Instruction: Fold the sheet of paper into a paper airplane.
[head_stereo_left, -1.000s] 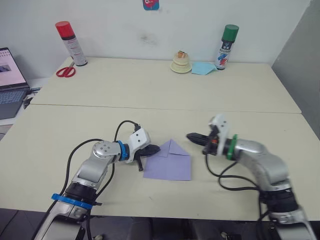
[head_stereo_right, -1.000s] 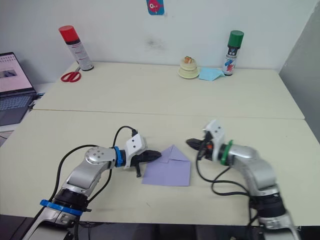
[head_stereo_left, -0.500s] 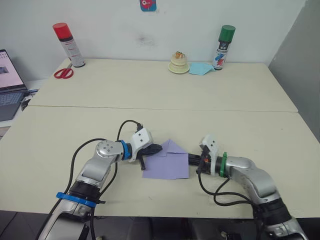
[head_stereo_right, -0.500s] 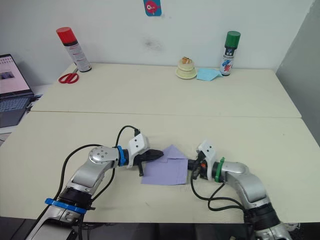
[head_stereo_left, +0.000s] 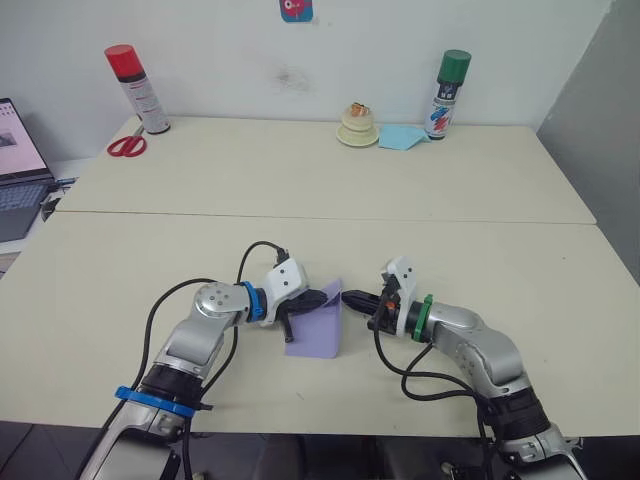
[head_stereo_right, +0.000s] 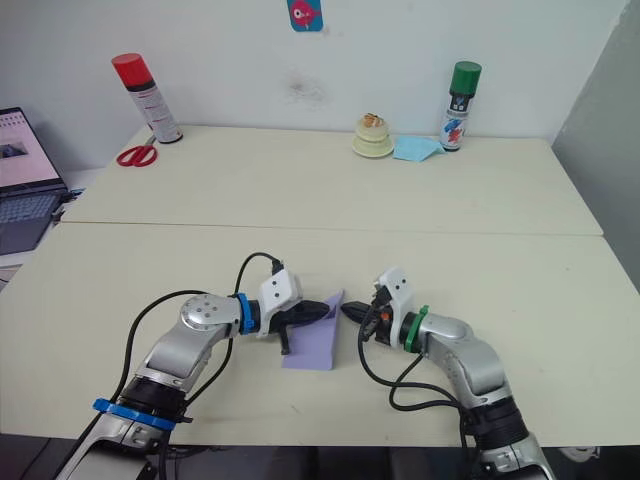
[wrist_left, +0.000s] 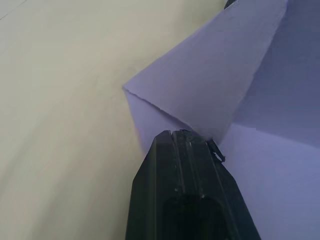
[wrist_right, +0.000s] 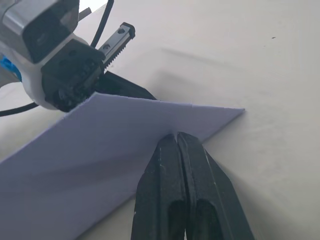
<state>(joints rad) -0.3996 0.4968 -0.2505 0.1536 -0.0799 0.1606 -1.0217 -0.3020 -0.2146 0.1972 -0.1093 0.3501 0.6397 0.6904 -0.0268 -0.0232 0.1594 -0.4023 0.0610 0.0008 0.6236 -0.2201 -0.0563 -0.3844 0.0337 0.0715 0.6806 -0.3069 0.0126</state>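
lavender paper sheet (head_stereo_left: 317, 328), nose corners folded, stands half-raised on the cream table (head_stereo_left: 300, 180). right gripper (head_stereo_left: 352, 298) clenched, seemingly pinching its edge; left gripper (head_stereo_left: 322, 298) clenched, pressing. wings remain.

Two cream tables (head_stereo_left: 300, 180) butt together before a white wall (head_stereo_left: 330, 50); grey panel (head_stereo_left: 600, 120) at right.

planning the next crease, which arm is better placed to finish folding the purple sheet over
Right, probably. The right gripper is shut on the raised edge of the sheet of paper; the left gripper pins the opposite side.
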